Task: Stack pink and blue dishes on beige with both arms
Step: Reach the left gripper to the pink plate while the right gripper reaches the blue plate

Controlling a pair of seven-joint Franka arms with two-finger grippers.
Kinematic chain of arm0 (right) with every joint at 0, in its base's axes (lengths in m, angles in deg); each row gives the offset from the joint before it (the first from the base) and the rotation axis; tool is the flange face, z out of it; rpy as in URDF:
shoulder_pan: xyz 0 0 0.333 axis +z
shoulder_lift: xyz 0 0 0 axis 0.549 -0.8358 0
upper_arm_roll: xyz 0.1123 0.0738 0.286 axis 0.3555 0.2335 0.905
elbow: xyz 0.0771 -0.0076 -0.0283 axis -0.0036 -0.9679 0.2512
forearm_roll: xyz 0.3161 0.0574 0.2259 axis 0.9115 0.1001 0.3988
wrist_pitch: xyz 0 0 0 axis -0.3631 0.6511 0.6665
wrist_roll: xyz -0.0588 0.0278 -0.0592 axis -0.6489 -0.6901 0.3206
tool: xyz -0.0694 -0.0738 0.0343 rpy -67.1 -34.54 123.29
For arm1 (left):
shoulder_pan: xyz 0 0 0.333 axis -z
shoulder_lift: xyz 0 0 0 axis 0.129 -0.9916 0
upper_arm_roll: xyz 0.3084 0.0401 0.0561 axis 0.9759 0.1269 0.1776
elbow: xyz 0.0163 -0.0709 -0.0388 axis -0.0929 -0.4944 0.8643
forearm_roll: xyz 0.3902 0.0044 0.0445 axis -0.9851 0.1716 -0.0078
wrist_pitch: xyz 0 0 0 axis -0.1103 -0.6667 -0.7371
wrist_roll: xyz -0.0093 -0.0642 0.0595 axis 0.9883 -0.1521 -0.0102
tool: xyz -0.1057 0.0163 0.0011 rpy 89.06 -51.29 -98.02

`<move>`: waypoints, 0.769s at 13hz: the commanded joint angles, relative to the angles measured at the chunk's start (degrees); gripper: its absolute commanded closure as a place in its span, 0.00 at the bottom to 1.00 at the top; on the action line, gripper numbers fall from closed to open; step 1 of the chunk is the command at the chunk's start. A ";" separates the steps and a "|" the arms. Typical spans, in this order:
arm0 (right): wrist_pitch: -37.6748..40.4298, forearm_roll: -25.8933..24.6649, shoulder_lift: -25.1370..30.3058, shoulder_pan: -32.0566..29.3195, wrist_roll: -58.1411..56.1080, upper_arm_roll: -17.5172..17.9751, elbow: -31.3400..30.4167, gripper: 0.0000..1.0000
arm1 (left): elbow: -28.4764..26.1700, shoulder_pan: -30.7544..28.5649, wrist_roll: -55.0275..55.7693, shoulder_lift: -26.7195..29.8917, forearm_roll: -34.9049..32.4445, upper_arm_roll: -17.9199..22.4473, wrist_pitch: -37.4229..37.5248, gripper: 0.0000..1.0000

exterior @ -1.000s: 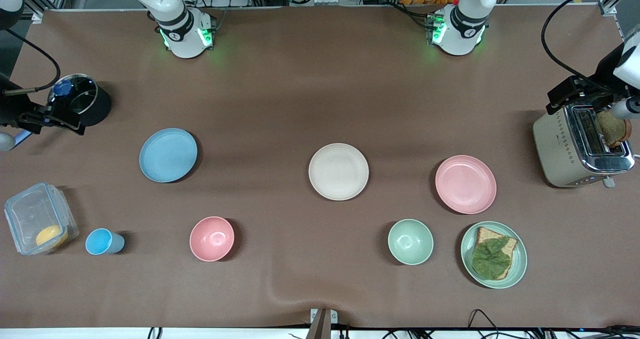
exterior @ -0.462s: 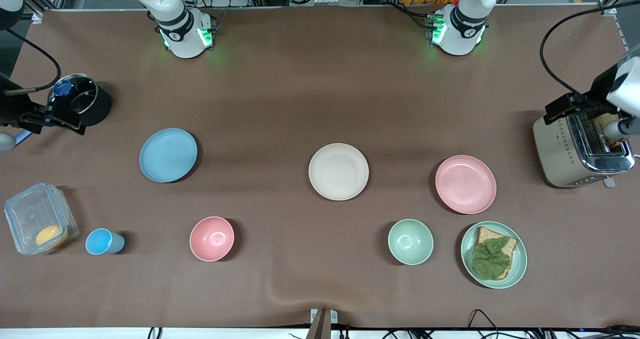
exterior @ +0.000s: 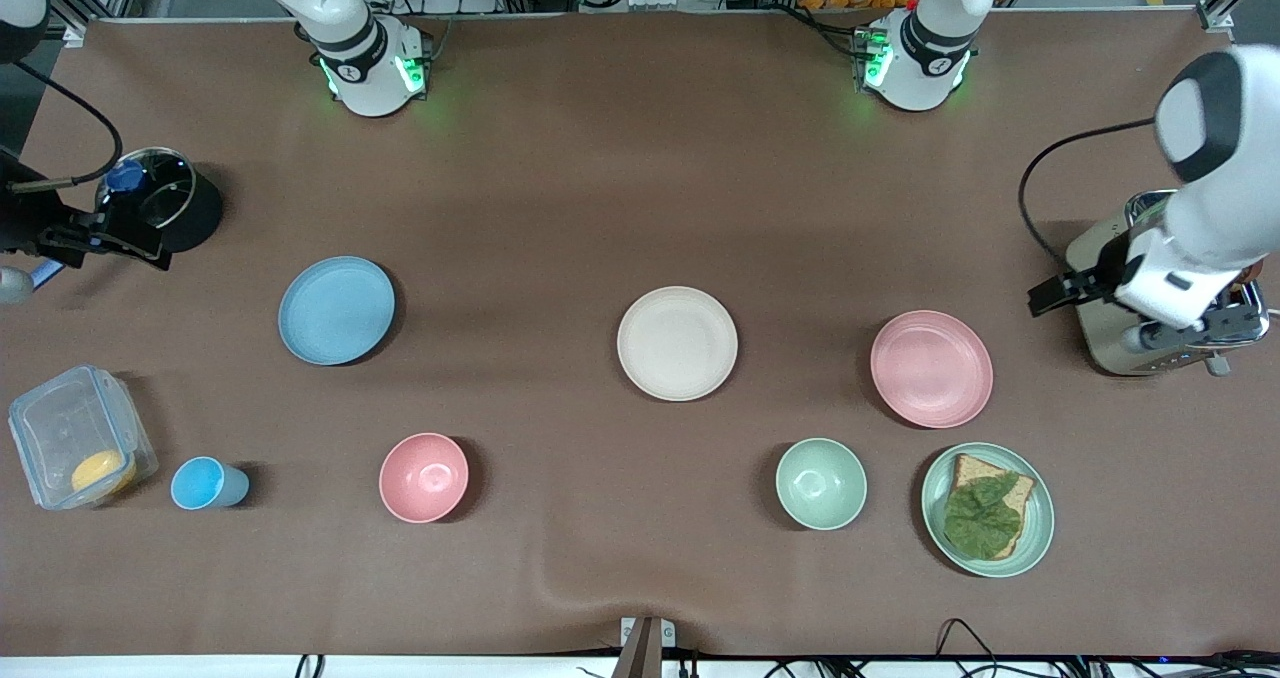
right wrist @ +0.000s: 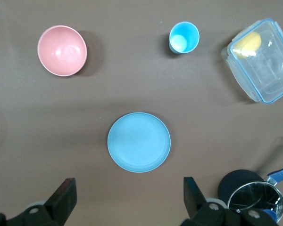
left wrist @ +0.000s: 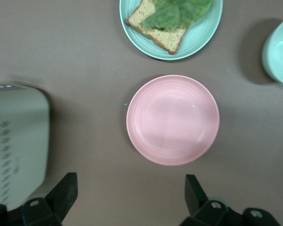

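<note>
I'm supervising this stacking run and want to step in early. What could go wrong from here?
The left gripper, open, hangs beside the toaster; swinging toward the pink plate it might clip it. That plate lies close to the green plate with the sandwich, which could get nudged. Flat plates like the blue plate may slip.

Landmark = beige plate (exterior: 677,343), mid-table. Blue plate (exterior: 336,310) lies well apart from it toward the right arm's end, slightly farther from the front camera. Pink plate (exterior: 931,368) sits toward the left arm's end of it, slightly nearer the camera. Pink bowl (exterior: 424,477) and green bowl (exterior: 821,483) both lie nearer the camera than the beige plate, one to each end. Green plate (exterior: 988,509) w/ toast (exterior: 985,503) on it: just beside the green bowl, nearer the camera than the pink plate. Toaster (exterior: 1150,298) stands well apart from the beige plate at the left arm's end; cup (exterior: 207,483), container (exterior: 80,450) and pot (exterior: 160,198) at the right arm's end.
</note>
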 commanded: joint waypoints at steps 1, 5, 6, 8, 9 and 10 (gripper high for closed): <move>1.59 0.05 -3.06 -1.14 0.01 -0.03 -0.53 0.00 | -3.68 -0.85 1.36 -4.51 -0.76 -0.46 -8.15 0.00; 0.20 0.05 -11.67 -2.62 -0.52 -0.03 -2.46 0.00 | -8.78 -4.27 1.44 -13.14 -0.15 -0.72 -23.52 0.00; -2.42 0.05 -12.12 -3.41 -1.13 -0.03 -4.47 0.00 | -9.48 -4.28 1.53 -14.20 -0.06 -0.72 -25.30 0.00; -9.36 0.14 -11.86 -5.00 -7.43 0.06 -10.96 0.00 | -9.49 -4.28 1.62 -17.09 -0.06 -0.72 -27.33 0.00; -12.61 0.49 -11.95 -6.22 -10.16 0.06 -13.52 0.00 | -9.49 -4.36 1.62 -17.89 -0.06 -0.72 -28.04 0.00; -15.77 1.71 -12.04 -7.28 -13.15 0.06 -15.98 0.00 | -9.49 -4.54 1.62 -18.59 0.03 -0.72 -28.22 0.00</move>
